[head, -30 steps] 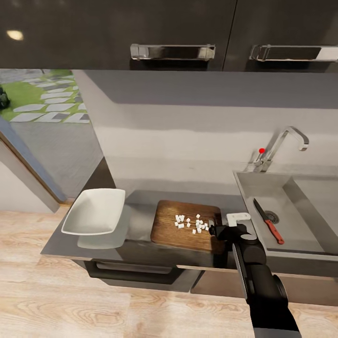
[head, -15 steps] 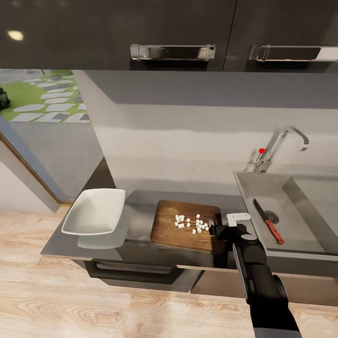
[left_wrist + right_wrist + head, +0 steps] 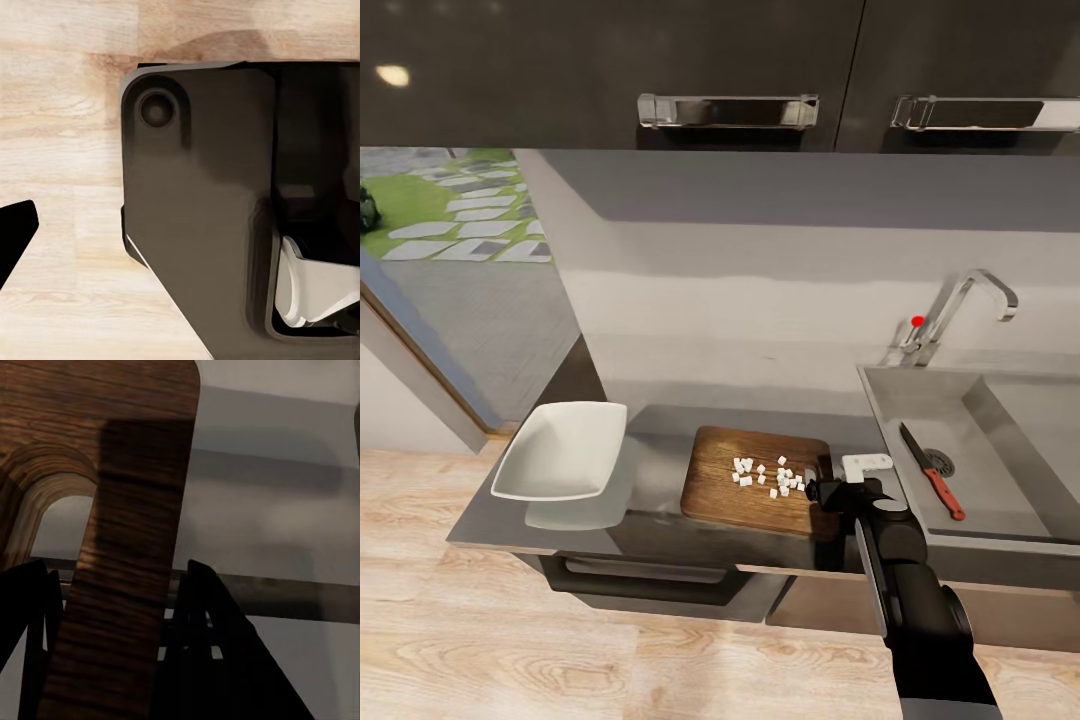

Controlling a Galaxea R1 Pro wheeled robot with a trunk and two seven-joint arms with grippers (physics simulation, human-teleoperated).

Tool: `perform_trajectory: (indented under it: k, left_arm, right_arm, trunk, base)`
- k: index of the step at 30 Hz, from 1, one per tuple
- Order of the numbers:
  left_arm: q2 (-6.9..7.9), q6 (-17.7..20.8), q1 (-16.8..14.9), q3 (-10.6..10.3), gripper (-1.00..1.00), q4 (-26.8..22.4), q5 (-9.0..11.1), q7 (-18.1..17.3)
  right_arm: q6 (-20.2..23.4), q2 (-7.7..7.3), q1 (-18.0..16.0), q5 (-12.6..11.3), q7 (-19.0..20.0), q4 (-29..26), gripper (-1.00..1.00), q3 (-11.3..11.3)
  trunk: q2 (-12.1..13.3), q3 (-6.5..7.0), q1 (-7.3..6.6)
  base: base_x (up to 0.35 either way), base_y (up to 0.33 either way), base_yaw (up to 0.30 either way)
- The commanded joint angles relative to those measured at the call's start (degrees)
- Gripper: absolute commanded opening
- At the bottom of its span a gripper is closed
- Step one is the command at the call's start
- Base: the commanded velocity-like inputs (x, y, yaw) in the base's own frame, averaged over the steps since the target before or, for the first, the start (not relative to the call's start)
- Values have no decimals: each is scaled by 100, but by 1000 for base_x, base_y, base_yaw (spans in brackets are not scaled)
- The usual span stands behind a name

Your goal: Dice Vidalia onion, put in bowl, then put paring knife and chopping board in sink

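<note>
1. Your countertop (image 3: 660, 520) runs from the bowl end to the sink (image 3: 1000, 400), which sits at its right with the chrome tap (image 3: 960, 305) behind it.
2. The chopping board (image 3: 735, 490) lies flat on the counter between bowl and sink, its handle end toward the sink.
3. The white bowl (image 3: 560, 450) stands at the counter's left end, well apart from the board, with nothing in it.
4. Your right gripper (image 3: 822, 488) is at the board's handle end; in the right wrist view its dark fingers (image 3: 217, 645) sit either side of the wooden bar (image 3: 127, 585) beside the handle slot, open around it.
5. The paring knife (image 3: 932, 470) lies in the sink basin near the drain.
6. The diced onion (image 3: 768, 476) is scattered on the board, near the gripper.
7. Your left gripper: a dark fingertip (image 3: 15, 232) shows over the wooden floor (image 3: 60, 150); you cannot tell its state.
</note>
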Motion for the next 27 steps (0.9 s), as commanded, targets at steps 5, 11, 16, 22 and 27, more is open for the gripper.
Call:
perform_trajectory:
  k: [5, 11, 16, 22, 27]
  left_arm:
    - [2, -8, 2, -12, 100, -11, 12, 7]
    - [2, -8, 2, -12, 100, -9, 12, 7]
    - [-1, -8, 2, -12, 100, -9, 12, 7]
    - [2, -8, 2, -12, 100, -8, 12, 7]
    - [2, -8, 2, -11, 100, -12, 12, 7]
  right_arm:
    - [43, 4, -2, 185, 80, 18, -100, -14]
    - [43, 4, -2, 192, 80, 18, -100, -14]
    - [44, 4, -2, 194, 80, 18, -100, -22]
    - [44, 4, -2, 197, 80, 18, -100, -23]
    - [44, 4, -2, 199, 80, 18, -100, -23]
  trunk:
    - [-8, -10, 4]
    - [-8, -10, 4]
    - [-8, -10, 4]
    - [-8, -2, 4]
    - [-8, 33, 4]
  base:
    - [0, 0, 0]
    - [0, 0, 0]
    - [0, 0, 0]
    - [0, 0, 0]
    - [0, 0, 0]
